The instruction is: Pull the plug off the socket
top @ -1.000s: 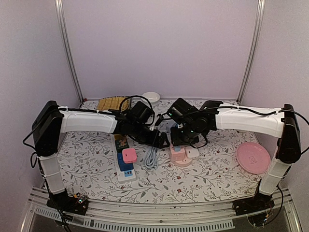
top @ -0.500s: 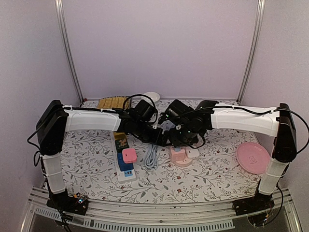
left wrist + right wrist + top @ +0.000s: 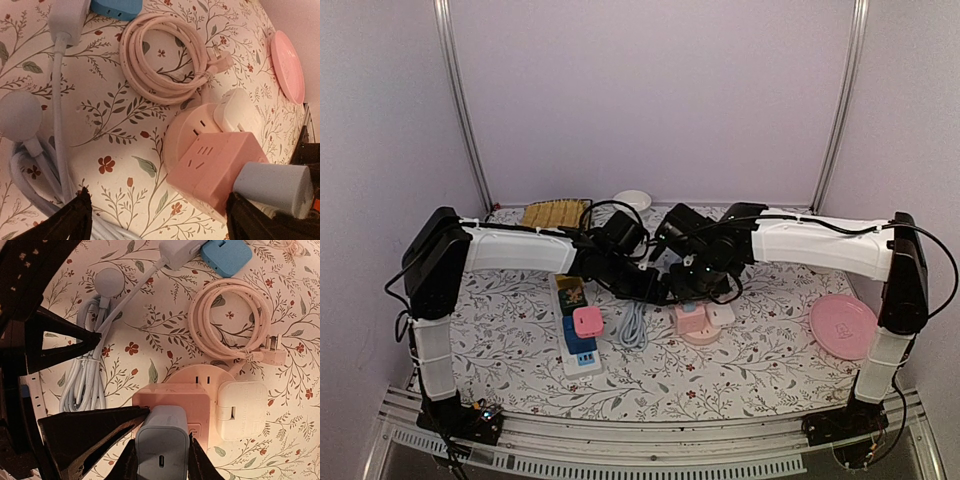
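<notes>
A grey-blue plug stands in the top of a pink cube socket, which sits on a round pink base. My right gripper is shut on the plug, one finger on each side of it. In the left wrist view the socket and plug lie at the lower right. My left gripper is open low over the table. One of its fingers has its tip against the cube, next to the plug. From above, both grippers crowd over the socket.
A white adapter sits in the round base, with a coiled pink cable behind it. To the left are a bundled white cable and a white power strip holding pink and blue adapters. A pink plate lies at the right.
My right gripper has narrowed its jaws and closed on the plug. My left gripper has shifted slightly over the socket.
</notes>
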Robot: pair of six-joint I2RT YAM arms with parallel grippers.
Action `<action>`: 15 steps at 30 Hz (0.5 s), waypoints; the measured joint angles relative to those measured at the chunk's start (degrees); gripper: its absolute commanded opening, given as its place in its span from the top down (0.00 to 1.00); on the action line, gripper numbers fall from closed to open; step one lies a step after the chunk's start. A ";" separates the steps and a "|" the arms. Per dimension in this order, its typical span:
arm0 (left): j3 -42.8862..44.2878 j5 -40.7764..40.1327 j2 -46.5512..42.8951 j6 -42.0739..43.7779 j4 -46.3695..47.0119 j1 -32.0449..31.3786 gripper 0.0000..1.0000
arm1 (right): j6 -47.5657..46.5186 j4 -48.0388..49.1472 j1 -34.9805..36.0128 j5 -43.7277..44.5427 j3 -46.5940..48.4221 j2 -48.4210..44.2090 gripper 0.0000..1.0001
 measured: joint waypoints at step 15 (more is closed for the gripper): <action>1.01 -1.07 0.55 0.42 -1.09 0.02 0.07 | -0.63 4.50 0.04 4.04 4.72 -3.87 0.96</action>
